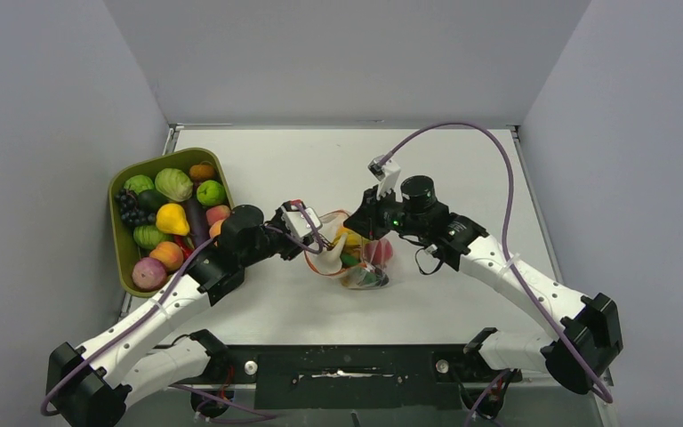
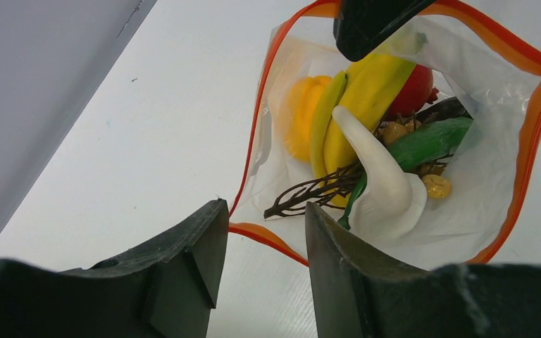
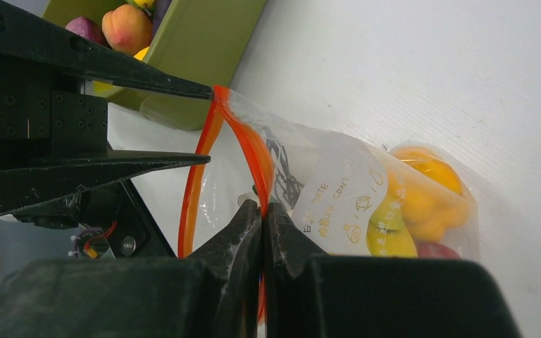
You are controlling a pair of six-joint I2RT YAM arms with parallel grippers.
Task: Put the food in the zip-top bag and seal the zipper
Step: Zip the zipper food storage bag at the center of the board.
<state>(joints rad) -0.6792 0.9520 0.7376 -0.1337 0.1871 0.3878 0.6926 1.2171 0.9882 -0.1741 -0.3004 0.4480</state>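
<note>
The clear zip-top bag (image 1: 369, 269) lies at the table's middle with its mouth open. It holds yellow bananas (image 2: 366, 91), a white piece (image 2: 384, 183), and orange, red and green food. My right gripper (image 3: 262, 208) is shut on the red zipper strip (image 3: 253, 151) at the mouth's far rim, and shows in the top view (image 1: 369, 233). My left gripper (image 2: 264, 225) is open at the near rim, with the zipper (image 2: 253, 120) running between its fingers. It is also in the top view (image 1: 325, 238). More food (image 1: 173, 218) sits in the tray.
The olive-green tray (image 1: 120, 240) stands at the left edge of the table, close behind my left arm, and shows in the right wrist view (image 3: 204, 42). Grey walls close the table on three sides. A purple cable loops over the right arm.
</note>
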